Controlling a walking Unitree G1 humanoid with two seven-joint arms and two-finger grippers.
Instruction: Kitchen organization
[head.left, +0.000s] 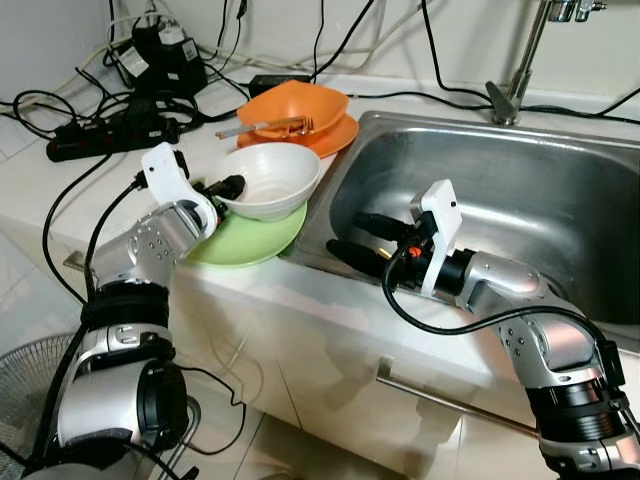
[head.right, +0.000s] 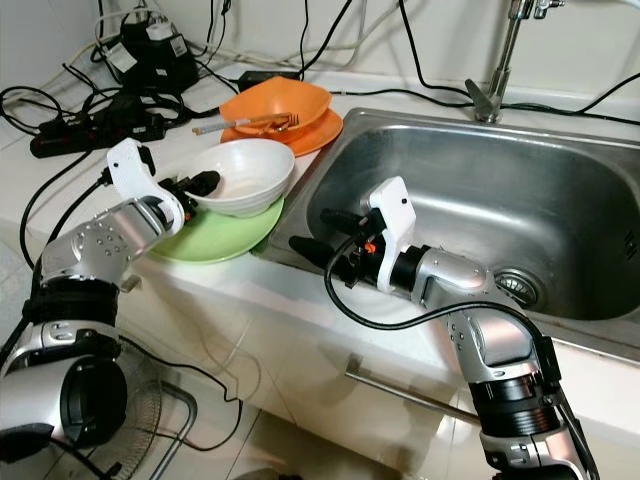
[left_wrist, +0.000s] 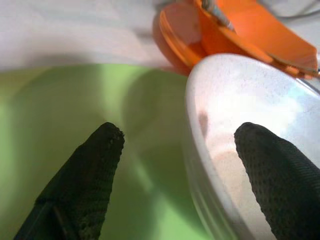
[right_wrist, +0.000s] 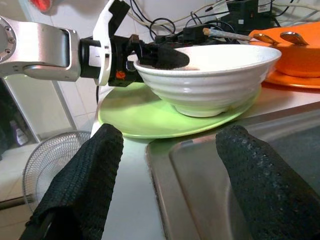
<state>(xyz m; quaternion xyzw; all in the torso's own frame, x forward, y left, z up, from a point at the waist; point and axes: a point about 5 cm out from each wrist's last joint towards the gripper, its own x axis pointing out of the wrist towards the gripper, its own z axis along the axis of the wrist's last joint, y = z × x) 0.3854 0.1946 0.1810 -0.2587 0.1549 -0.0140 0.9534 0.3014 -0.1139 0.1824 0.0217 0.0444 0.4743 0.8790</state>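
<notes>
A white bowl (head.left: 268, 178) sits on a green plate (head.left: 250, 240) on the table (head.left: 40, 190), just left of the sink (head.left: 520, 190). The left hand (head.left: 222, 187) straddles the bowl's near rim. The right hand (head.left: 362, 240) hangs spread over the sink's left edge. Behind, an orange bowl (head.left: 295, 105) holds utensils (head.left: 265, 126).

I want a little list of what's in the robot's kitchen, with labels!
white bowl: on the green plate
orange bowl: on an orange plate, behind the white bowl
fork: lying in the orange bowl
left gripper: open, fingers either side of the white bowl's rim
right gripper: open, at the sink edge, pointing at the plates
cables: back of the counter
</notes>
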